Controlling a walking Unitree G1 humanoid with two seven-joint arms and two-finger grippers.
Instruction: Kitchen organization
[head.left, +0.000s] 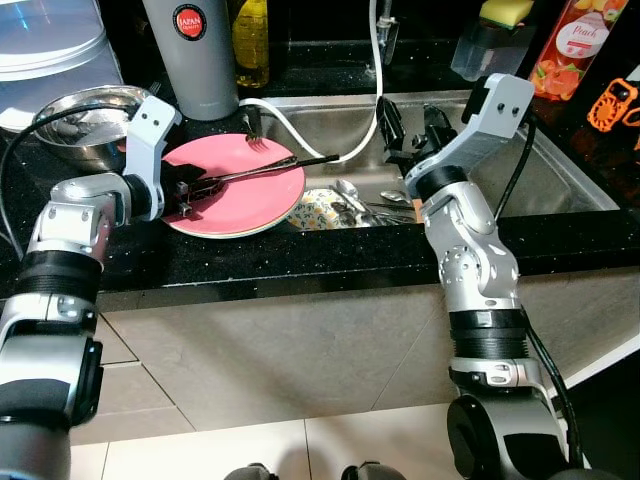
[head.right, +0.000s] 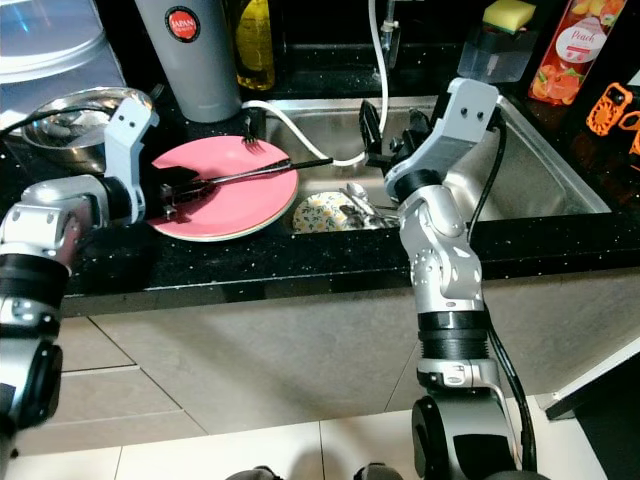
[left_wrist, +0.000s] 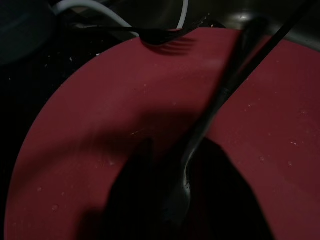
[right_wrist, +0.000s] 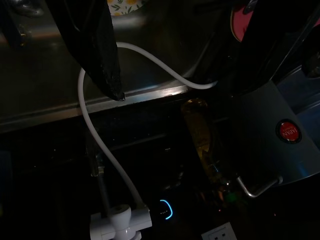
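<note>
A pink plate (head.left: 245, 195) lies on the black counter left of the sink. A long dark metal utensil (head.left: 262, 170) lies across it, its far end reaching over the sink edge. My left gripper (head.left: 195, 190) sits low over the plate's near left part, open around the utensil's near end, which runs between the two fingers. A fork (head.left: 255, 143) rests on the plate's far rim. Over the steel sink (head.left: 560, 170) my right gripper (head.left: 392, 128) hangs open with nothing between its fingers (right_wrist: 102, 55).
In the sink lie a floral bowl (head.left: 318, 210) and loose cutlery (head.left: 365, 205); a white hose (head.left: 300, 135) loops into it. A grey flask (head.left: 195, 55), oil bottle (head.left: 251, 40) and steel bowl (head.left: 85, 120) stand behind the plate. A peach bottle (head.left: 575, 45) stands at the back right.
</note>
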